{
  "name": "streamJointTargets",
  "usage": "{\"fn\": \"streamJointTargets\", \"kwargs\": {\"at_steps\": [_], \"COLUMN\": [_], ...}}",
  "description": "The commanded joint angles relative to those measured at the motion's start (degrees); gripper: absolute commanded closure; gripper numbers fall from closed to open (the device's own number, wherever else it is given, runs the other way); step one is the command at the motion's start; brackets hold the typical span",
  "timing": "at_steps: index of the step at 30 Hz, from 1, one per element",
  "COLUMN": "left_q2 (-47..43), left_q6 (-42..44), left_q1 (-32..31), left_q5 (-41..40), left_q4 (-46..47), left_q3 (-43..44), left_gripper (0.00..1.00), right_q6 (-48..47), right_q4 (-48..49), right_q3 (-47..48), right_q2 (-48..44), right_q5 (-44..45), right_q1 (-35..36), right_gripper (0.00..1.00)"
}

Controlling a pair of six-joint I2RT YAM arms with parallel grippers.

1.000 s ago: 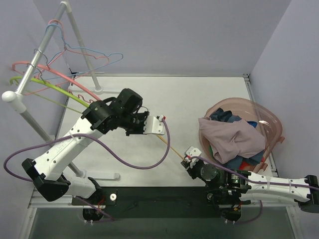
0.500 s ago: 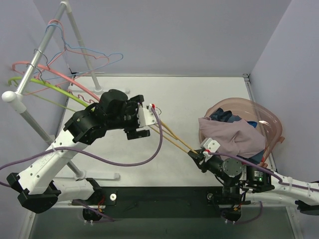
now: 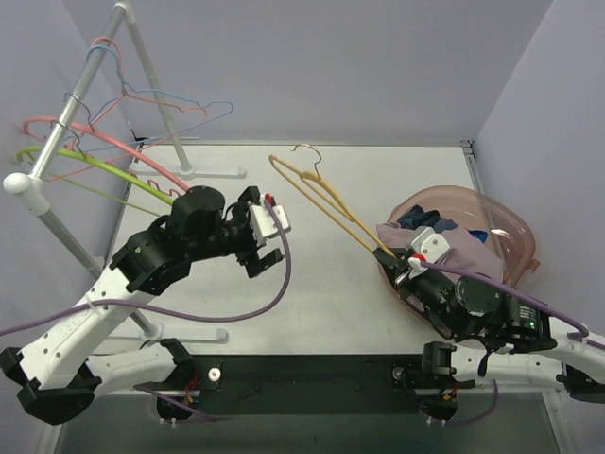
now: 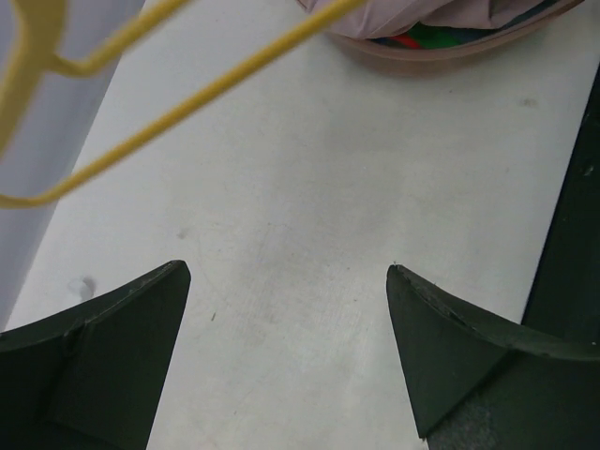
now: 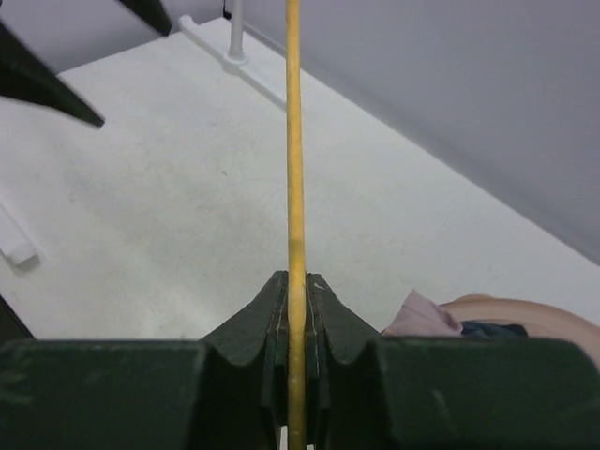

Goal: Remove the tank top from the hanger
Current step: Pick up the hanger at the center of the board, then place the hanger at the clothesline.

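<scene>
**While my right end effector clamps the bare hanger, the tank top lies in the basket**

Where my right end effector (image 5: 296, 281) closes, a thin yellow hanger (image 5: 295, 141) is pinched between the two fingers, the wire running straight out ahead of them in the wrist view. From above, the grip sits on one lower corner of the hanger, right at the near-left rim of the pink basket (image 3: 515, 232). The rest of the hanger slants away to the left and toward the far side of the worktop (image 3: 331, 303), its metal hook at the far end. No cloth hangs on it.

The tank top (image 3: 473, 255), a pale mauve piece, lies on top of the heap of clothes in the basket, just behind my right wrist.

My left end effector (image 4: 286, 272) is spread wide and holds nothing, with bare worktop showing between its fingers. The hanger crosses the top of its wrist view, apart from the fingers.

Behind my left arm stands the clothes rack (image 3: 71, 104), with pink, green and blue hangers on its rail.
</scene>
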Motion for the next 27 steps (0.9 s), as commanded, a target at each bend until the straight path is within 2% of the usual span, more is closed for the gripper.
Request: {"fn": "streamJointTargets", "kwargs": {"at_steps": [1,5,10,13,16,19,22,27], "left_q2": [-7.69,-8.84,-9.19,-10.24,-10.86,-9.19,-8.22,-7.87], "left_q6": [-4.52,-5.75,-8.47,-11.54,-14.18,-14.19,-14.62,-15.42], "left_q1": [-0.33,-0.33,-0.24,-0.24,-0.24,-0.24,-0.24,-0.24], "left_q5": [4.42,1.79,3.97,9.24,9.69,10.92,12.15,14.35], "left_q4": [7.41,4.08,4.67,9.49,13.55,13.65,16.09,22.94], "left_q3": [-4.18,-3.83,-7.33,-12.50,-16.04,-17.97,-22.01,-29.90], "left_gripper": [0.03,0.03,0.03,0.04,0.04,0.04,0.03,0.03], "right_q6": [-8.13,-8.76,-9.02,-10.25,-11.40,-12.72,-11.58,-10.96], "right_q4": [1.29,0.15,-0.03,-2.56,-7.39,-10.30,-11.45,-11.37], "right_q3": [8.78,15.81,25.91,35.28,47.32,56.29,61.51,64.16], "right_q2": [7.51,12.80,19.66,25.36,32.48,38.11,41.55,46.03], "right_q5": [2.98,-5.27,-16.87,-22.22,-25.50,-29.36,-35.24,-43.24], "right_q1": [-3.10,-11.97,-21.46,-23.58,-24.12,-24.12,-24.12,-24.12], "right_gripper": [1.00,1.00,1.00,1.00,1.00,1.00,1.00,1.00]}}
